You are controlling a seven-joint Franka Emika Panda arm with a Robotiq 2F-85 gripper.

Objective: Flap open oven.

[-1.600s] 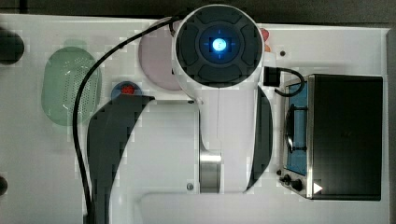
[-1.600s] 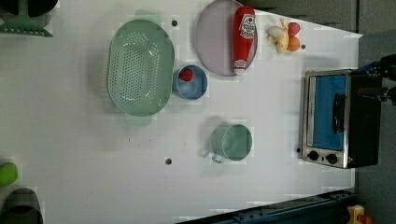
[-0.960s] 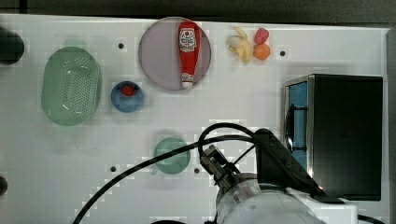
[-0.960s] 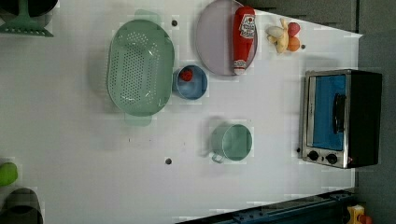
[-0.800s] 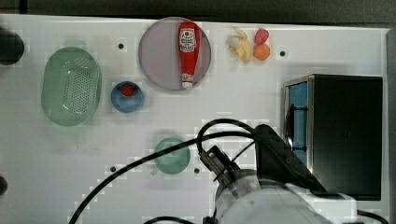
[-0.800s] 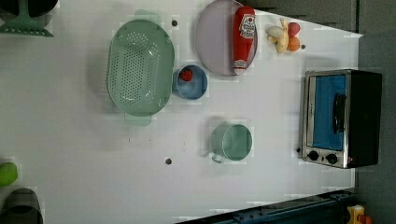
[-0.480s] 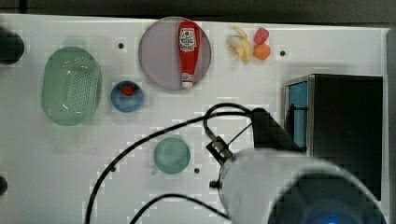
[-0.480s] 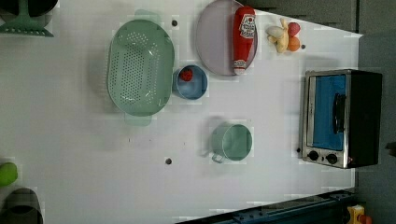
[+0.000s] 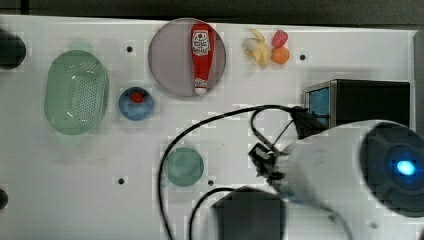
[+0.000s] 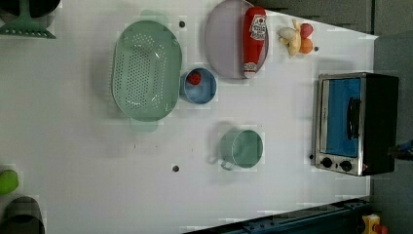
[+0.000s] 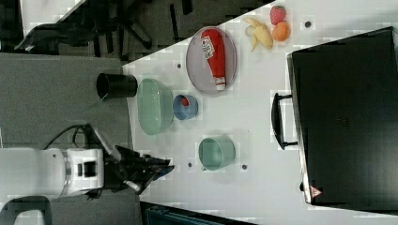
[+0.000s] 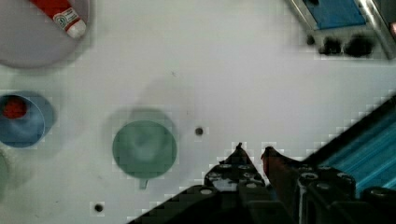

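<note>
The oven [image 10: 355,124] sits at the counter's [image 10: 292,146] right edge in the left view, door shut. It looks heavy and rigid, its glass door fragile; the black bar handle [image 10: 352,118] is the place to grip. The gripper [image 12: 252,156] hangs empty, jaws narrow, above the counter. The arm hides much of the oven in the top view.

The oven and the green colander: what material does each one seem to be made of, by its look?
The oven: probably metal, with a matte black body and a silvery, slightly shiny front frame; its door looks like blue-tinted glass behind a black bar handle, perhaps plastic. The green colander: most likely plastic, judging by its even pale green colour, soft matte surface and regular small holes.
</note>
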